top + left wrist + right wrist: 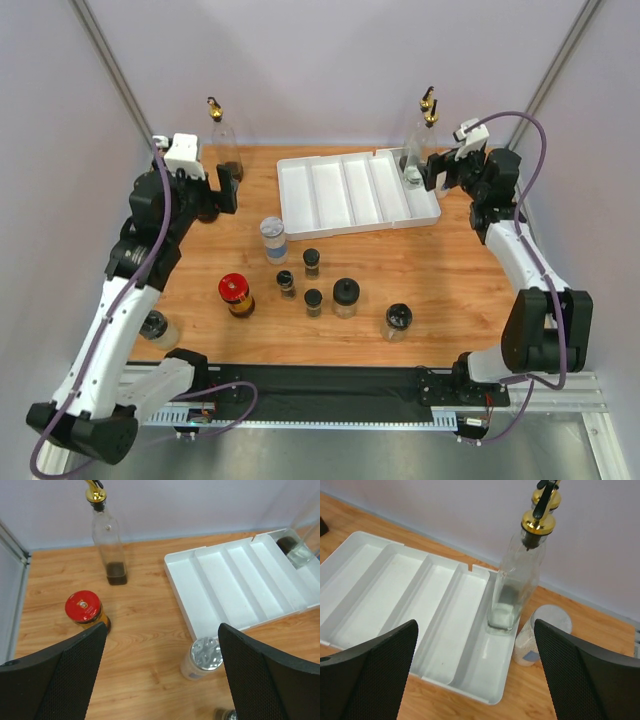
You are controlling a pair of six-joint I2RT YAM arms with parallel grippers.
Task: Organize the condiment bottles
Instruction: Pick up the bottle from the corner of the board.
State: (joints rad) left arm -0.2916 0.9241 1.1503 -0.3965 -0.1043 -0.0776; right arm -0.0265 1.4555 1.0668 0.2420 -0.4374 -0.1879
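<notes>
Right tool gapes empty facing the tall gold-spouted glass bottle in the white plastic tray; slick, top-heavy, I'd grip low.

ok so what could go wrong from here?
1. The tall bottle stands upright in the end slot of the tray, just ahead of the open right pincer. A nudge high up could tip it.
2. A grey-lidded jar sits just outside the tray beside that bottle, so the pincer could clip it.
3. The small black-lidded jars cluster closely mid-table, and grabbing one may knock its neighbours.
</notes>
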